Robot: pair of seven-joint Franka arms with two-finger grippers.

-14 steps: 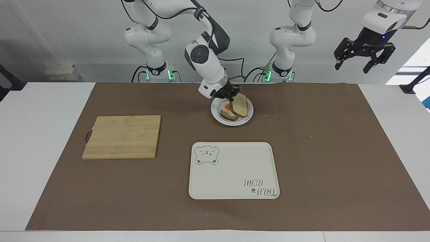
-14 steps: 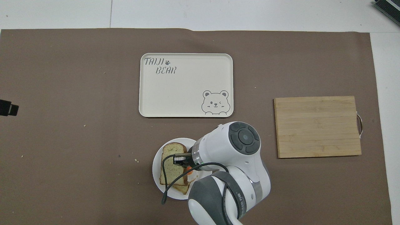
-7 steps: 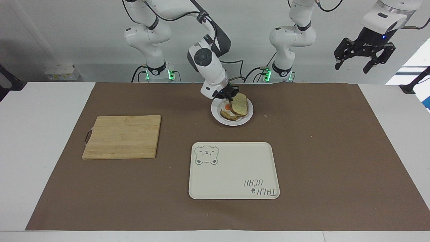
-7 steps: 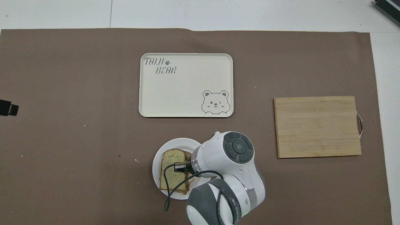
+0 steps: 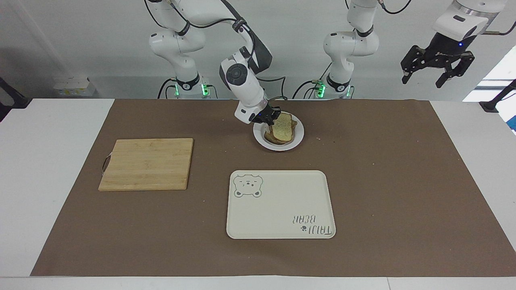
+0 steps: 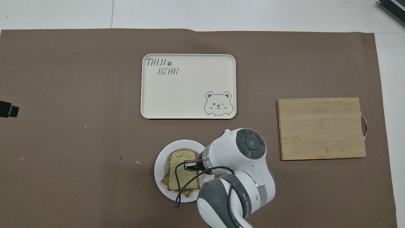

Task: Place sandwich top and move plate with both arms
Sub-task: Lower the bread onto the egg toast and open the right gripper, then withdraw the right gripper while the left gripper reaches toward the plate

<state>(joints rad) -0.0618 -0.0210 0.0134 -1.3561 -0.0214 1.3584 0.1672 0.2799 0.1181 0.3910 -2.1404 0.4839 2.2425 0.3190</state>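
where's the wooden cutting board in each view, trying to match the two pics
Facing view: the cutting board lies toward the picture's left edge, on the brown mat, at the right arm's end of the table.
Overhead view: the same board lies toward the picture's right edge, its metal handle pointing off the mat.
Shared landmark: the bear tray, mid-table in both views, sits beside the board toward the left arm's end.
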